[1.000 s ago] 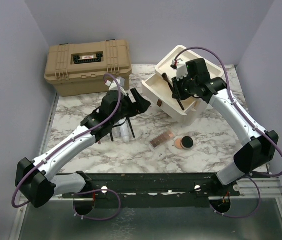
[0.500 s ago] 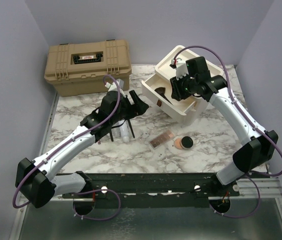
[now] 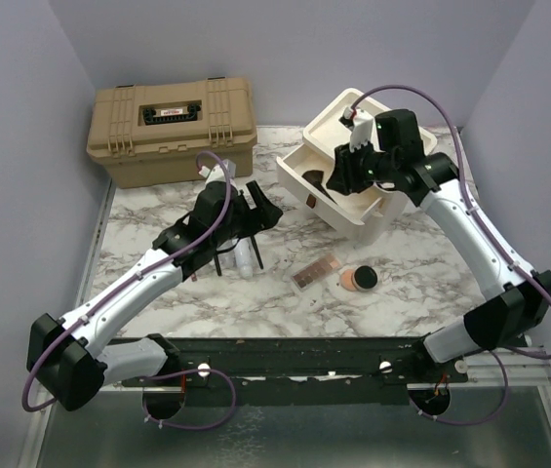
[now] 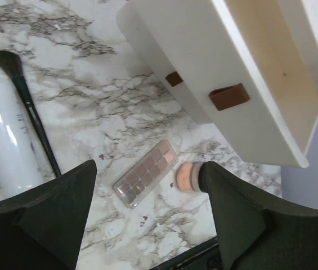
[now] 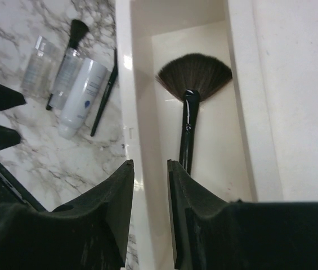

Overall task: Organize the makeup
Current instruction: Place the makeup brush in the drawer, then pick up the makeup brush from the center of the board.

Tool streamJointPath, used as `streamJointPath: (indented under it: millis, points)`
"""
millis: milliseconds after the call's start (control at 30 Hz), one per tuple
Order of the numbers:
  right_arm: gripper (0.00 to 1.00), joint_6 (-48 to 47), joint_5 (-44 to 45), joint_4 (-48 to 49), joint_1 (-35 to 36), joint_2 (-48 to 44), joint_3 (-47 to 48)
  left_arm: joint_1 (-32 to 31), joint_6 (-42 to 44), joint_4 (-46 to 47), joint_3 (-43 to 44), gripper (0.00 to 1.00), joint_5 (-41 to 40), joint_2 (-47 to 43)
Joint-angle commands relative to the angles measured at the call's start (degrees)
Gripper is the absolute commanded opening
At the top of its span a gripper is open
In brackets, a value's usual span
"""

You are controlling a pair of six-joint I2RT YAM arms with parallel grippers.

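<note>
Tan toolbox [image 3: 170,127]: biggest item, well past the L claw [image 3: 258,203] and off to its left. Lid shut, contents can't be seen.

Cream drawer unit [image 3: 326,122]: sits tilted under the R claw [image 5: 150,164], to the right of the L claw. One open drawer [image 5: 215,140] is pulled out toward the L claw, directly below the R claw. It holds a single black fan brush [image 5: 194,79], lying flat w/ bristles away from the R claw and the handle running back under its R finger. The upper compartment is hidden by the arm.

R claw: fingers a narrow gap apart, nothing between them. It hangs over the drawer's left wall, with the brush just beside it, not gripped.

L claw: spread wide, holding nothing, high over the marble table [image 4: 119,112].

Loose makeup on the table, none in a container:
- White bottle [image 4: 7,135] lies on its side, just left of the L claw.
- Pink palette [image 4: 146,173] lies flat, seen between the L claw's fingers.
- Round jar [image 4: 187,175] is shut w/ peach powder showing through its clear side, next to the palette by the L claw's R finger.
- Black-handled brush [image 4: 26,107] lies alongside the bottle on its R side.
- Clear tube [image 5: 35,73] lies on the far side of the bottle, w/ another small brush [image 5: 77,28] between them.
</note>
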Motion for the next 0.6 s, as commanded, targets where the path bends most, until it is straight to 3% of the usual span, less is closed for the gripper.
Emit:
streamJointPath:
  millis: [0,100,267,567]
  points:
    - [0.39,5.9,-6.9,5.6,0.5,-7.5,-5.0,0.7,3.1,-6.7,-0.3,0.79,-8.4,-3.1]
    - [0.41,8.8,-8.3,7.9,0.5,-13.0,-9.6,1.3,6.8,-12.9,1.6,0.8,-16.5,-4.9]
    - [0.41,14.7,-9.9,11.4,0.5,-21.3,-17.1,3.2,9.3,-19.8,3.1,0.75,-22.1,-3.3]
    - [0.45,21.0,-7.0,8.4,0.5,-32.1,-22.0,4.9,7.8,-22.6,-2.4,0.6,-16.7,-3.0]
